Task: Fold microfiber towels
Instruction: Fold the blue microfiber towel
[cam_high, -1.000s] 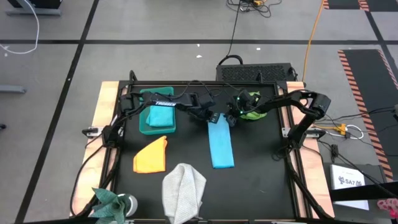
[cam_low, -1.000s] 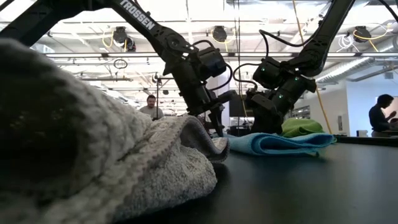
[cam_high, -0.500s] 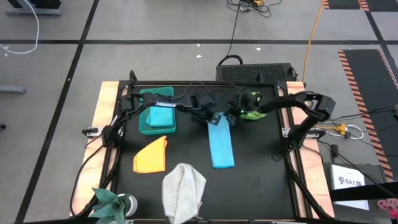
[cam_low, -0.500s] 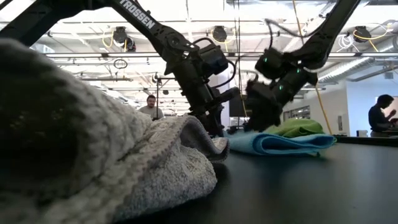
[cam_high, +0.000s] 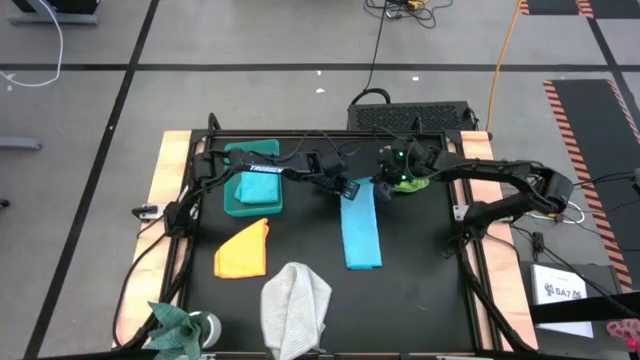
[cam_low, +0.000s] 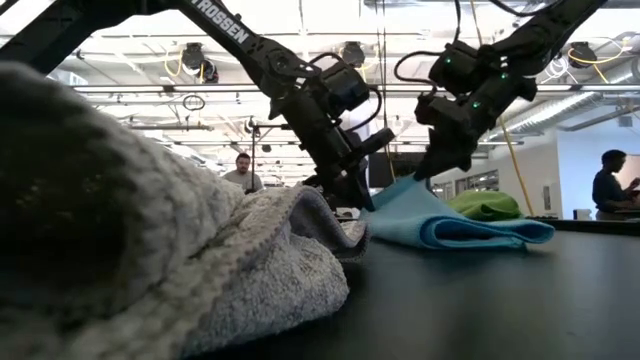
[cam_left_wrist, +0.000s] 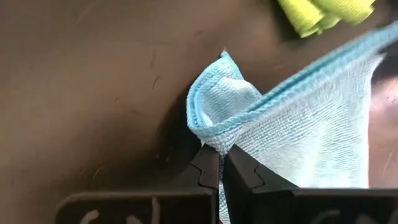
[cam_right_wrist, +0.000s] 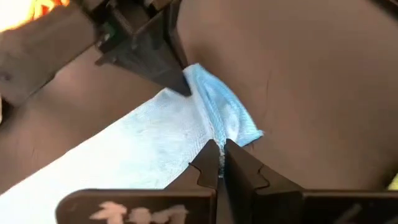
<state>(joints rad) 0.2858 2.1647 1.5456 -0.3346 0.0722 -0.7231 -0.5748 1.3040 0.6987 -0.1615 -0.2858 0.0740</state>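
Both hands (cam_high: 366, 187) on light blue towel (cam_high: 361, 232) edge

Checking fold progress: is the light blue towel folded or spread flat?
Folded into a long strip: the light blue towel shows doubled layers, its far end pinched by the left gripper and right gripper.

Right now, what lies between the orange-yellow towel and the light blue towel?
Only bare black table, seen in the high view, separates the orange-yellow towel and light blue towel.

Grey tiled floor (cam_high: 90, 120) surrounds the table; ceiling lights (cam_low: 352, 52) glow overhead.
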